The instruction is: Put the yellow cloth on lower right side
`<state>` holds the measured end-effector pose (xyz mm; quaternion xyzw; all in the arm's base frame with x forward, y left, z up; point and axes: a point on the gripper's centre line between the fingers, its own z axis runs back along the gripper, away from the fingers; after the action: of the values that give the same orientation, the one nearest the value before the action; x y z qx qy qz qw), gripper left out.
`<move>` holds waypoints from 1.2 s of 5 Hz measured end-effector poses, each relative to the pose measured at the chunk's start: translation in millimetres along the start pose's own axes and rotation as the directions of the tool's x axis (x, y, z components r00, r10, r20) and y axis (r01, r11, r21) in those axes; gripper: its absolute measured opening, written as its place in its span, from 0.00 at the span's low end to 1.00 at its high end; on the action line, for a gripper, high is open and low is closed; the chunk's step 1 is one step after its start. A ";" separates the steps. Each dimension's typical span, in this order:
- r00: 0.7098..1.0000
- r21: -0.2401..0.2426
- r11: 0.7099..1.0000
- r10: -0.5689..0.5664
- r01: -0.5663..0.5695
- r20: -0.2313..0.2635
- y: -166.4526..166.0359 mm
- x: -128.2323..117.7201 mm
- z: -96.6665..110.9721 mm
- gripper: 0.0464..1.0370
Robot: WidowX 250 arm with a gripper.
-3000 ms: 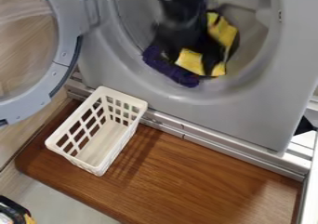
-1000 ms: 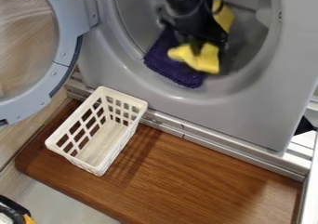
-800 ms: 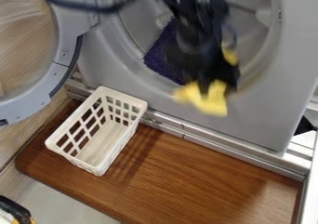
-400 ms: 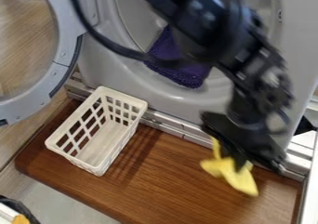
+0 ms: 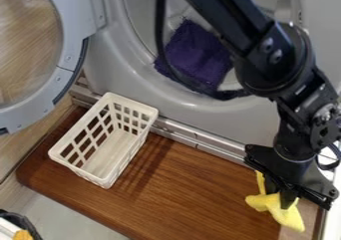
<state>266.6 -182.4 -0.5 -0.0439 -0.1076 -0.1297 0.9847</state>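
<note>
Holding the yellow cloth (image 5: 287, 218) at the lower right of the frame, pinching its folds between the closed jaws of the black gripper (image 5: 279, 195). Hanging low by the right end of the wooden board (image 5: 180, 194), not clearly showing any contact. Being well apart from the white basket (image 5: 80, 172) at the left. Probably nearing the end of the placing step, lacking only the release. Next calling for lowering gently until touching the wood, opening the jaws, then backing upward without snagging the fabric.
</note>
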 end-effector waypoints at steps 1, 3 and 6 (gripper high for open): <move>1.000 -0.030 0.999 -0.025 0.025 0.015 -3.1 4.9 -7.4 0.08; 0.999 -0.050 0.998 -0.036 0.036 0.011 0.3 8.1 -11.5 0.59; 1.000 -0.014 1.000 0.013 -0.013 -0.015 -5.3 -0.5 16.9 0.97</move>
<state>261.3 -185.5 16.1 -0.0504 -0.0989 -0.1244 0.9860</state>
